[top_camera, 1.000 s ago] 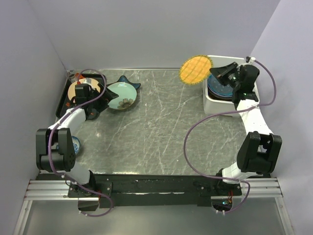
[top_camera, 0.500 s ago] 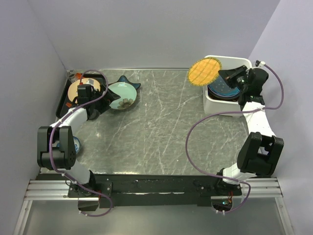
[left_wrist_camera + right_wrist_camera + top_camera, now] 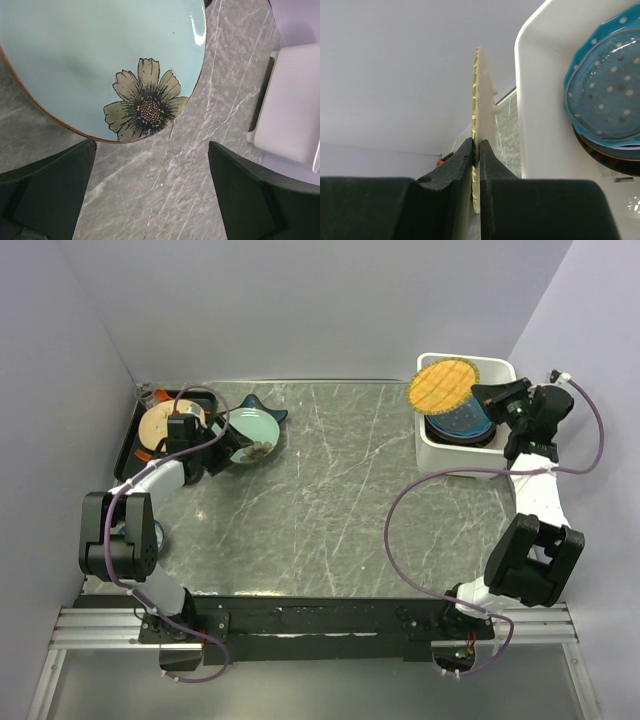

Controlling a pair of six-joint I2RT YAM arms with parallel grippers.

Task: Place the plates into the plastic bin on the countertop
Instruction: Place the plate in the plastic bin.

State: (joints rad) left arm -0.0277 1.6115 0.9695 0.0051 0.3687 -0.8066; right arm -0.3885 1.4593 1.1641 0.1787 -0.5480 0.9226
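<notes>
- The right gripper (image 3: 476, 145) is clenched on the rim of an orange plate (image 3: 443, 384), with a finger pressed flat against each face.
- The orange plate is held in the air, tilted, over the far left corner of the white bin (image 3: 500, 368).
- A teal plate with white dots (image 3: 462, 420) lies in the bin on top of a darker one.
- The left gripper (image 3: 152, 150) is spread wide and holds nothing; only the countertop (image 3: 320, 490) shows between its fingers.
- The rim of a pale blue flowered dish (image 3: 90, 60) lies just past those fingertips.
</notes>
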